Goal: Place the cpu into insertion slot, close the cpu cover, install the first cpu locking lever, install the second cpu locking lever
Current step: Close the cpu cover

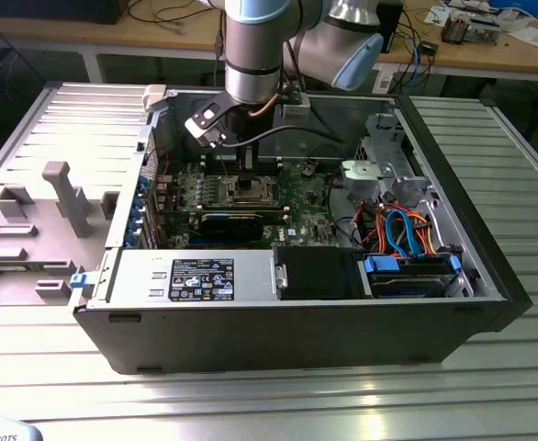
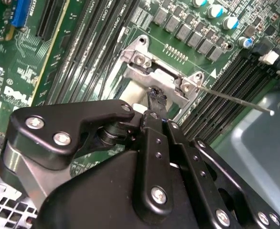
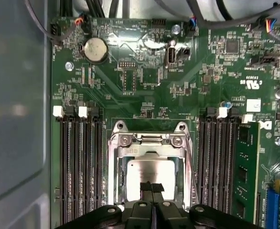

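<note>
Over the green board [image 3: 145, 90] | claw [image 3: 152, 187] pinched shut, holding nothing, tips right by the cpu [image 3: 149, 172] | cpu sits in the insertion slot [image 3: 113, 167], cpu cover [image 3: 152, 153] looks down | step seems to be the first lever [image 2: 235, 100], which sticks out loose | calls for a slow, steady push

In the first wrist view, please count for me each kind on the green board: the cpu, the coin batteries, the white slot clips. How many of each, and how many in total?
cpu: 1
coin battery: 1
white clips: 4
Total: 6
</note>
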### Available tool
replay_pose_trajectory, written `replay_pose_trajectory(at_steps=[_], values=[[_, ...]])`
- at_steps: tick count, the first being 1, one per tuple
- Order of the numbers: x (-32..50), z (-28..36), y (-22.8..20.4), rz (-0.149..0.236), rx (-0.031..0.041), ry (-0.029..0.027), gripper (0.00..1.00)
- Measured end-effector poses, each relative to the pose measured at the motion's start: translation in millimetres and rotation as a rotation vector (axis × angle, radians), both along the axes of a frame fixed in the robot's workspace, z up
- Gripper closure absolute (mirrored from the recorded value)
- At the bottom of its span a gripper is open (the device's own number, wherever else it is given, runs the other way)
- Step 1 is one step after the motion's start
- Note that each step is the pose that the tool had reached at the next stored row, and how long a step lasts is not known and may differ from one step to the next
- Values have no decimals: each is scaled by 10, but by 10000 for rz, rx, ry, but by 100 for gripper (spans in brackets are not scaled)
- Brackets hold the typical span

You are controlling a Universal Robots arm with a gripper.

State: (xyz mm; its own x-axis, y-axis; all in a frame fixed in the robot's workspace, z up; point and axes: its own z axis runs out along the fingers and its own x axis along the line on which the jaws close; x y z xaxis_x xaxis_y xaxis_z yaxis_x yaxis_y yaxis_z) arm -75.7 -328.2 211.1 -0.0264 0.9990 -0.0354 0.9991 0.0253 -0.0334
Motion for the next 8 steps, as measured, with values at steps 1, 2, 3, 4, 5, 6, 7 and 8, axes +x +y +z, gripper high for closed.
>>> replay_pose_trajectory(at_steps=[1,2,3,4,5,6,7,8], values=[[-13,-12,0,0,0,4,89],[-25,-18,0,0,0,6,89],[-39,-26,0,0,0,6,89],[-49,-34,0,1,0,5,89],[-55,-38,0,0,0,6,89],[-67,-46,0,1,-1,6,89],[-74,-49,0,1,-2,6,89],[-81,-55,0,1,-3,7,89]])
